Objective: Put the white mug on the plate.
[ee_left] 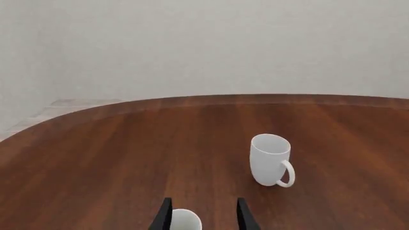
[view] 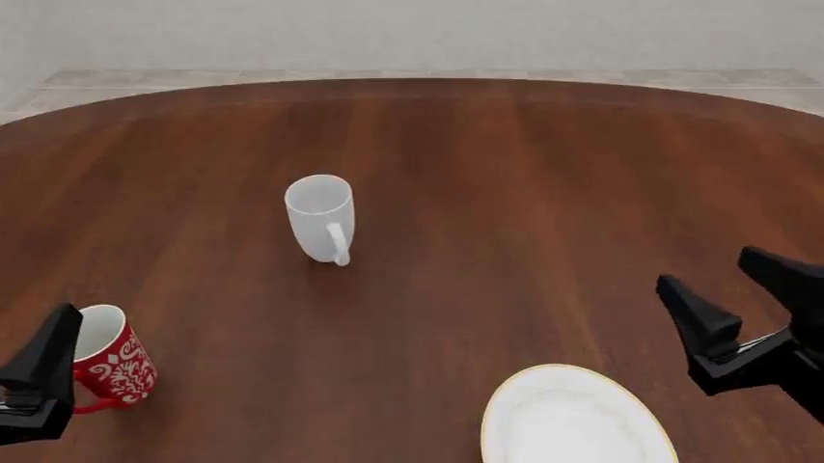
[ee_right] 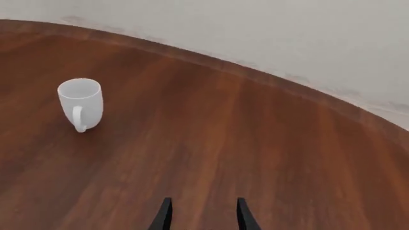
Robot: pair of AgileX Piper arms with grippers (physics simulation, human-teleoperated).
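While both grippers hold nothing with jaws apart, the left gripper [view: 37,381] sits just beside one red mug [view: 110,367], and the right gripper [view: 747,304] hovers near one plate [view: 573,420]. One white mug [view: 320,218] stands upright mid-table [view: 515,193], well apart from the plate.

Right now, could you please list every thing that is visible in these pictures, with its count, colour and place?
white mug: one, plain white, upright near the table's middle, handle toward the arms' side.
red mug: one, red with white floral pattern, near left, beside the left gripper.
plate: one, white with gold-tan rim, near edge, right of centre.
table: one, dark brown wood, rounded far edge.
left gripper: one, black, near left, jaws open.
right gripper: one, black, near right, jaws open, holding nothing.
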